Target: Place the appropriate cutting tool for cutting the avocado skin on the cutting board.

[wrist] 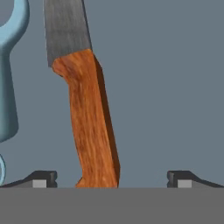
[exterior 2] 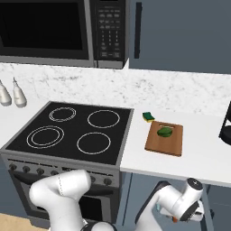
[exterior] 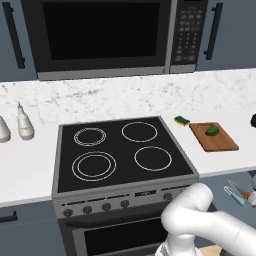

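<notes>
The step in hand is the reach for the knife [wrist: 89, 113]: in the hand view its orange-brown handle runs up the middle of the frame with the grey blade continuing to the top edge, and the hand [wrist: 112, 178] sits low over it with its two fingertips [wrist: 43, 179] set wide apart at the bottom left and bottom right, nothing between them gripped yet. The handle's butt lies between the tips but nearer the left one, so the hand is not centred on it. Just left of the knife, at the left edge of the frame, lies the blue peeler [wrist: 8, 70], close enough to be caught by mistake. In the right base view the arm reaches down at the lower right, below the table [exterior 2: 198, 158] edge, likely into an open drawer, though that is hard to tell. The board [exterior 2: 164, 139] lies on the table right of the stove [exterior 2: 72, 131], with the avocado [exterior 2: 164, 131] on its upper half and a sponge [exterior 2: 148, 117] just beyond its upper left corner. The next move calls for shifting the hand slightly left to centre the handle, lowering, closing on the handle alone, then lifting clear and carrying the knife up to a bare part of the board beside the avocado.
</notes>
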Robot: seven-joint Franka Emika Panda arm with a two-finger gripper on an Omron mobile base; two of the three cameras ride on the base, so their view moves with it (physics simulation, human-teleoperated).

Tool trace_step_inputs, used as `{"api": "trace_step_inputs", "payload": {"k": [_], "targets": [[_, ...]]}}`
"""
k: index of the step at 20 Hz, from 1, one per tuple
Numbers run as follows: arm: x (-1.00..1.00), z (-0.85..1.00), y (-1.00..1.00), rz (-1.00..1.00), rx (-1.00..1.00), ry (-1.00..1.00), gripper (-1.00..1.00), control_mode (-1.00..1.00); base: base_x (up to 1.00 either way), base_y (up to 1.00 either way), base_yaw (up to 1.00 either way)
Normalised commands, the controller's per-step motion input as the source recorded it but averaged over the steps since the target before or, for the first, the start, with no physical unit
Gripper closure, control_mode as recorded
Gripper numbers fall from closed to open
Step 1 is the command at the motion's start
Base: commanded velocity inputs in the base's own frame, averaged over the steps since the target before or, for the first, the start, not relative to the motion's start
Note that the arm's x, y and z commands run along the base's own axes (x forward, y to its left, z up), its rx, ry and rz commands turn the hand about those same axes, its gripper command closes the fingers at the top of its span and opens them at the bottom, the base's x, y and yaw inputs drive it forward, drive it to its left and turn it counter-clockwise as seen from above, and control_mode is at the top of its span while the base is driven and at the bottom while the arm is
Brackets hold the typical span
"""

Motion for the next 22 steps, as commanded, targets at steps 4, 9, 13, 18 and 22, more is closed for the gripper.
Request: {"api": "trace_step_inputs", "payload": {"k": [4, 9, 13, 18, 22], "targets": [[0.10, 0.00, 0.07, 0.00, 0.00, -0.02, -1.00, -1.00, 0.00, 0.00, 0.00], [0.00, -0.11, 0.11, 0.00, 0.00, -0.03, -1.00, -1.00, 0.00, 0.00, 0.00], [0.00, -0.12, 0.00, 0.00, 0.00, -0.03, -1.00, -1.00, 0.00, 0.00, 0.00], [-0.01, -0.02, 0.00, 0.00, 0.00, -0.03, 1.00, -1.00, 0.00, 0.00, 0.00], [-0.13, -0.10, 0.00, 0.00, 0.00, -0.02, 1.00, -1.00, 0.00, 0.00, 0.00]]}}
